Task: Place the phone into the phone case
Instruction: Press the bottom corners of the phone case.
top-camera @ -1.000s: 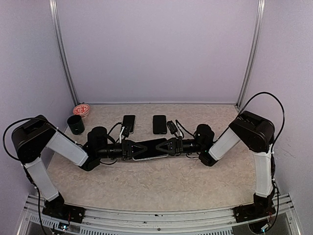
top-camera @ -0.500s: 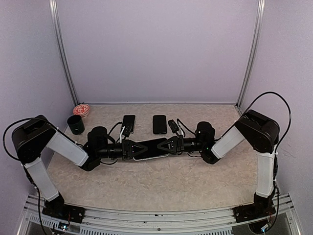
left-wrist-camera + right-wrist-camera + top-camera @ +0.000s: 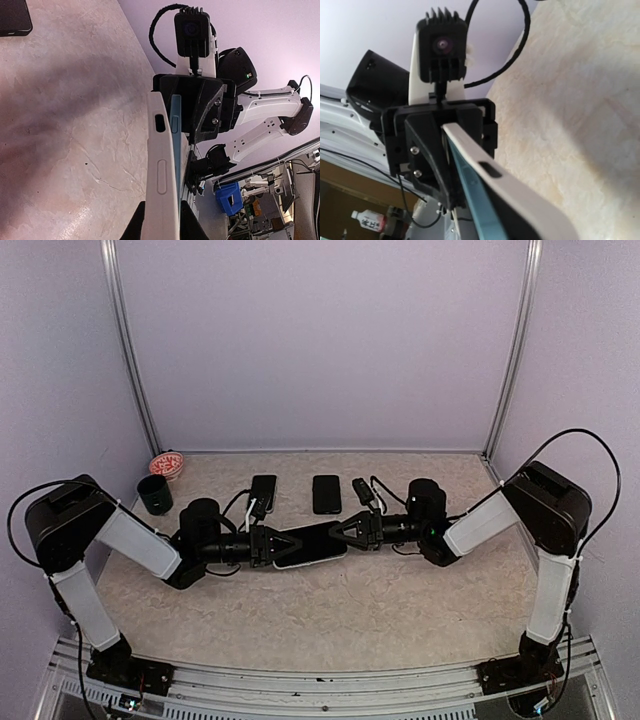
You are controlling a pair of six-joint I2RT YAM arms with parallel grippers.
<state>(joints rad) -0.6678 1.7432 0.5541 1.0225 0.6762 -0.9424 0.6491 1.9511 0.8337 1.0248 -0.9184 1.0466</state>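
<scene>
A phone with a blue edge [image 3: 175,125] [image 3: 312,543] lies against the white phone case [image 3: 162,170], and the pair hangs above the table between my two arms. My left gripper [image 3: 161,212] is shut on the case and phone together, one black finger on each side; in the top view this left gripper [image 3: 268,545] holds their left end. My right gripper [image 3: 345,532] is at their right end. Its fingers are out of frame in the right wrist view, where the case [image 3: 520,195] and the phone [image 3: 475,200] show.
Two other black phones [image 3: 263,492] [image 3: 326,494] lie flat on the table behind the arms. A black cup [image 3: 155,494] and a red-and-white round dish [image 3: 166,464] stand at the back left. Purple walls close in the table on three sides.
The right arm has drawn back to the right, its elbow swinging outward, so its gripper now sits at the very end of the phone. The left arm has stayed put.
</scene>
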